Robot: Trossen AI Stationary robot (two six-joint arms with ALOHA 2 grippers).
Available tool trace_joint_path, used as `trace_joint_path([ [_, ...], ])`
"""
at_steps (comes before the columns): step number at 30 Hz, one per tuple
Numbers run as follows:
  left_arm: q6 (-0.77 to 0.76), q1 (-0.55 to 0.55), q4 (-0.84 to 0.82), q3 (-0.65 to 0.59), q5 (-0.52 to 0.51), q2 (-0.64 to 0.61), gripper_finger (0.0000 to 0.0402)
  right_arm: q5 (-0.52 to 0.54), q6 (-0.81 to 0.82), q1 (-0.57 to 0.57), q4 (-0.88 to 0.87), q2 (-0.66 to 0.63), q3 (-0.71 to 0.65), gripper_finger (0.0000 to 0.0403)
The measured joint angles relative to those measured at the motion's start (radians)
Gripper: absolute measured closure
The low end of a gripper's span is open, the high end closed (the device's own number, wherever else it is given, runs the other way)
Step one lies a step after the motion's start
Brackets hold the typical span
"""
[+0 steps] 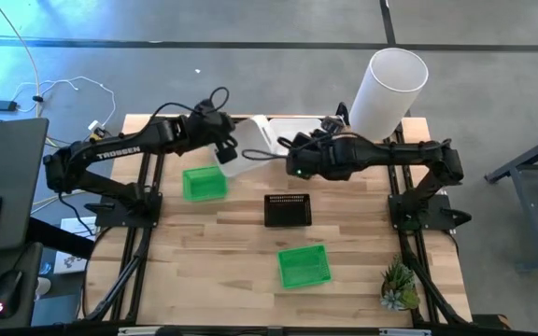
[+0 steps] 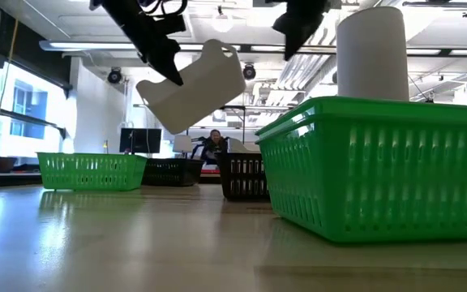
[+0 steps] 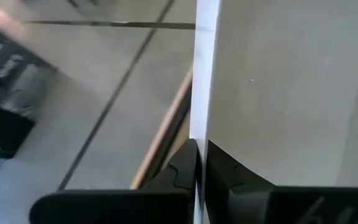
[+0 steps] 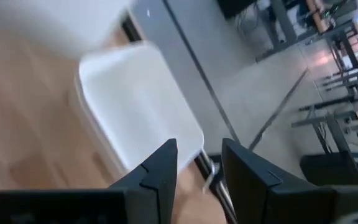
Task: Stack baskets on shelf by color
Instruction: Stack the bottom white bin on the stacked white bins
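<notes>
Cylinder (image 1: pixel 388 91) at back right of table; plant (image 1: pixel 399 285) apparently at corner.

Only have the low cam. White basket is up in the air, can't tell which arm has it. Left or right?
Observer: Left. From above, the left gripper is on the white basket, beyond the green one.
Operator: Solid grip or just touching?
Observer: Its wrist camera shows the fingers shut on the basket's thin side wall, one on each face.
Operator: Right arm carrying anything?
Observer: No. The right gripper is open with nothing between its fingers; a second white basket lies just ahead of it.
</notes>
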Motion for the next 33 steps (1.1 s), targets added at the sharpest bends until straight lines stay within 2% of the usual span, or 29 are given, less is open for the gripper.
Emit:
trace_joint_path([
  [7,-0.019,0.017,0.006,0.0,-0.144,0.0,0.0401,0.07,-0.219,-0.013,0.295,-0.016,0.0,0.0287],
  [16,-0.079,0.015,0.054,0.0,-0.306,0.001,0.0401,-0.03,-0.513,-0.027,0.686,-0.022,0.0,0.0244],
  [20,-0.106,0.012,0.068,0.0,-0.318,0.001,0.0401,-0.096,-0.54,-0.055,0.749,-0.022,0.0,0.0211],
  [24,-0.14,-0.004,0.069,0.0,-0.317,0.001,0.0401,-0.226,-0.522,-0.093,0.749,-0.021,0.0,0.0189],
  [27,-0.15,-0.027,0.074,0.0,-0.345,0.001,0.0401,-0.298,-0.493,-0.114,0.749,-0.021,0.0,0.0186],
  [33,-0.167,-0.07,0.074,0.0,-0.377,0.001,0.0401,-0.326,-0.477,-0.116,0.749,-0.021,0.0,0.0191],
])
